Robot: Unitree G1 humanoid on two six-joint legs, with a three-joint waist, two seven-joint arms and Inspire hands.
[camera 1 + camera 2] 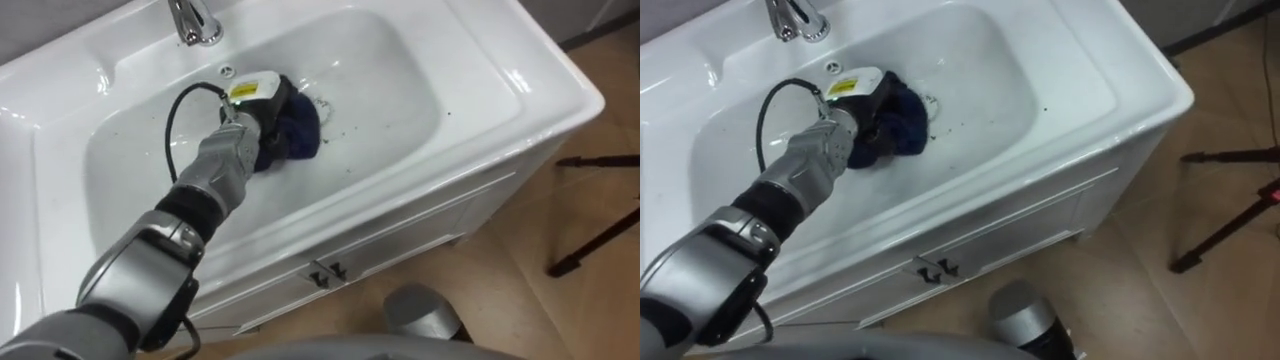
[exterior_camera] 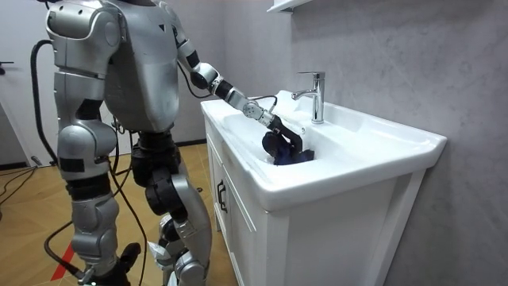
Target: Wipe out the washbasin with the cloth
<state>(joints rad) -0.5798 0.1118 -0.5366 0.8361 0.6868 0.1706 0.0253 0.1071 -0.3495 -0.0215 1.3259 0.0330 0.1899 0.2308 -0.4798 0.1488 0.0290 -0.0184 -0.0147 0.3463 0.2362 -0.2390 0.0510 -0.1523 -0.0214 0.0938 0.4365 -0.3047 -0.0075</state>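
- The white basin (image 1: 480,70) is sunk into a white worktop (image 1: 560,95) on a cabinet (image 1: 420,215); in the eye views its long axis runs from 8 o'clock to 2 o'clock, with the front edge on the 5 o'clock side; the robot stands upright at that front edge on a wooden floor (image 1: 560,300), and its left arm reaches down into the bowl.
- The black legs of a stand (image 1: 600,232) show on the floor at 3 o'clock of the cabinet, well apart from it.
- A chrome tap (image 1: 195,22) stands upright on the rear rim at 11 o'clock of the bowl; in the room view its spout points over the bowl.
- A dark blue cloth (image 1: 298,135) lies bunched on the basin floor near the middle; it is a rounded clump with no clear long axis, and it bulges out from under the fingers toward 4 o'clock.
- The left robot hand (image 1: 262,100) lies on top of the cloth; its dark fingers curl down round the clump and pin it to the basin floor; a yellow patch on the back of the hand bears print too small to read.
- The right robot hand (image 2: 109,268) hangs low at the robot's side.
- Two dark handles (image 1: 327,272) sit side by side on the cabinet front.
- The drain (image 1: 322,103) lies just beside the cloth at 1 o'clock; a small overflow hole (image 1: 227,71) sits in the rear wall below the tap; dark specks (image 1: 345,132) dot the bowl floor at 3 o'clock of the cloth.
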